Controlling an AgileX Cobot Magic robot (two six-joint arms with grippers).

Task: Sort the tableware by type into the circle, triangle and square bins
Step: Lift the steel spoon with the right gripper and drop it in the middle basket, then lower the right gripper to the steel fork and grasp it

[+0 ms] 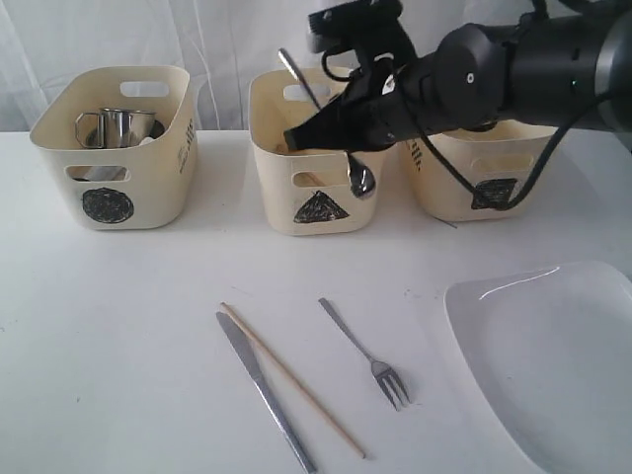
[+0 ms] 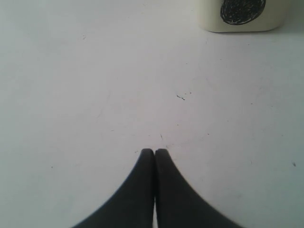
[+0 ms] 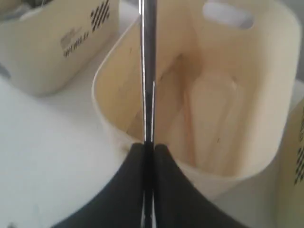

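step: dropping the spoon point(image 1: 360, 181) into the triangle bin point(image 1: 318, 209).
right gripper point(image 3: 148, 145): clenched on the spoon's handle, at the bin's near rim, with the handle stretched across the opening.
spoon's bowl end: hanging low against the bin's front wall in the exterior view; inside or outside the rim, cannot tell.
how: probably best to carry further over the opening, tip the bowl end down inside, then let go low to avoid a bounce off the rim.
left gripper point(image 2: 155, 152): pressed shut, empty, over bare table point(image 2: 95, 95).
left to sort: knife point(image 1: 259, 380), chopstick point(image 1: 296, 385), fork point(image 1: 370, 357), plate point(image 1: 553, 355).
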